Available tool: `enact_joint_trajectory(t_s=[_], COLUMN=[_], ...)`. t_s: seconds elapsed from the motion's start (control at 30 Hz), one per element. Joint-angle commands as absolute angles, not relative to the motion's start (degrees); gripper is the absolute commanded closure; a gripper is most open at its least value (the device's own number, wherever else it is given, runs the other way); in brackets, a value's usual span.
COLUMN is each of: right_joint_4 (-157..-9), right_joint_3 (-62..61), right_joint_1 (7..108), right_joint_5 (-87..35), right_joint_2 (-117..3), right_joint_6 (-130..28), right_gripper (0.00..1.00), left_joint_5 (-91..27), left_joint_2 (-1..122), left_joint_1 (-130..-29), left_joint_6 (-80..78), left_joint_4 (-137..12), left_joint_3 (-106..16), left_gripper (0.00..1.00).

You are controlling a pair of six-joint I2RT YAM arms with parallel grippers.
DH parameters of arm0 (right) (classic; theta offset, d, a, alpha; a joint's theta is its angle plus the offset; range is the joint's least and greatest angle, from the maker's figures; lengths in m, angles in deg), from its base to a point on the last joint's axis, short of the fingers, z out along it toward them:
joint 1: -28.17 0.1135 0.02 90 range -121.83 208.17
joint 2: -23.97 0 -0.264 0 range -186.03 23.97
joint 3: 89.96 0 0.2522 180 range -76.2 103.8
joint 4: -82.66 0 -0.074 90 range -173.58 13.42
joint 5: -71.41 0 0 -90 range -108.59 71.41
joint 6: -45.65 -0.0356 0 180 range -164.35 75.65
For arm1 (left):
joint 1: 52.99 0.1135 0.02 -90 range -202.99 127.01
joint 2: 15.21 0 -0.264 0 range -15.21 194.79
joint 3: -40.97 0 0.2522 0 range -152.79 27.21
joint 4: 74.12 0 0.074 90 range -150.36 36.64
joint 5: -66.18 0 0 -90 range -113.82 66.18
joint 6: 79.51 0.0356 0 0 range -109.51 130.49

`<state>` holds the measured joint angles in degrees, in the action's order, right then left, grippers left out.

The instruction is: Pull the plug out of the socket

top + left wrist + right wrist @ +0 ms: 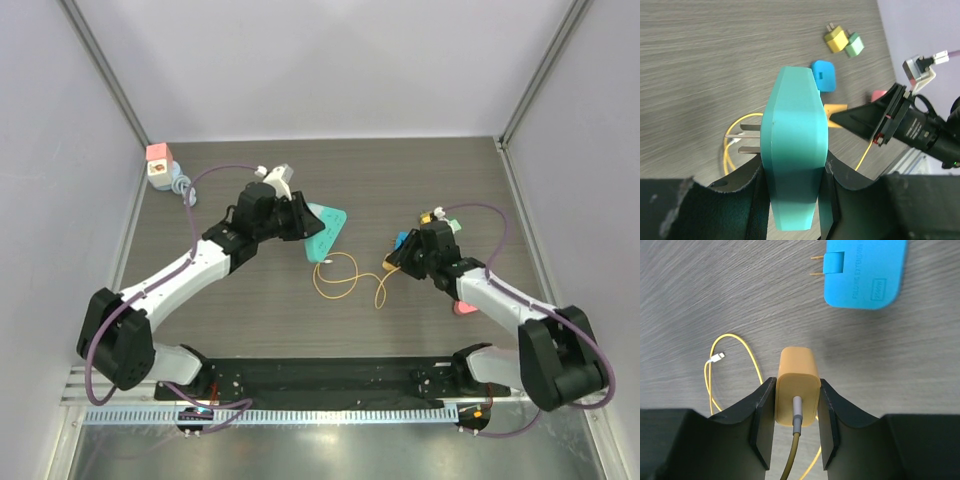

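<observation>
L gripper (794, 172): clamped on teal socket (792, 125), body edge-on btwn the jaws, three prongs sticking out one side. Yellow cable (336, 277): loose loops on table btwn the arms, white connector end lying free. R gripper (796, 397): closed narrow on orange plug (797, 371), cable exiting its rear. Plug sits apart from socket, no contact. Blue adapter (865, 270): flat on table just beyond plug.

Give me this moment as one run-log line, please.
left gripper: shut on teal plastic socket adapter | right gripper: shut on orange plastic plug block | yellow cable: attached to plug | plug and socket: apart
</observation>
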<state>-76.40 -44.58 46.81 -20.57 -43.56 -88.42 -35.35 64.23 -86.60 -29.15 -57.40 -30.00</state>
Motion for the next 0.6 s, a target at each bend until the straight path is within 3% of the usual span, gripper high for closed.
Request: enact_joint_trajectory(t_s=[0.0,0.2,0.3,0.33,0.4,0.43,0.57], right_joint_4=[-88.1,-91.4,-91.8,-91.6,-90.7,-89.5,-84.5], right_joint_3=[-42.4,-43.0,-43.0,-43.0,-43.0,-42.7,-41.9], right_joint_1=[46.6,46.6,46.6,46.6,46.6,46.6,46.6], right_joint_5=[-22.3,-21.9,-22.3,-22.4,-22.5,-22.5,-22.2], right_joint_2=[-47.0,-52.4,-53.6,-53.8,-53.9,-53.8,-52.8], right_joint_6=[-88.9,-88.6,-87.6,-87.3,-86.5,-86.1,-84.7], right_gripper=[0.96,0.86,0.74,0.6,0.5,0.39,0.23], left_joint_5=[-36.2,-40.9,-42.9,-43.3,-44.1,-44.4,-42.6], left_joint_2=[61.5,65.2,68.2,68.8,69.7,69.7,68.3], left_joint_1=[-84.8,-81.5,-81.1,-81.1,-81.1,-81.1,-81.1], left_joint_6=[-26.0,-28.9,-32.0,-32.8,-35.3,-35.8,-36.5], left_joint_4=[-54.9,-58.8,-61.9,-63.9,-66.0,-67.4,-67.9], left_joint_3=[-29.3,-29.3,-29.3,-29.0,-28.2,-27.1,-25.0], left_gripper=[1.0,1.0,1.0,1.0,1.0,1.0,1.0])
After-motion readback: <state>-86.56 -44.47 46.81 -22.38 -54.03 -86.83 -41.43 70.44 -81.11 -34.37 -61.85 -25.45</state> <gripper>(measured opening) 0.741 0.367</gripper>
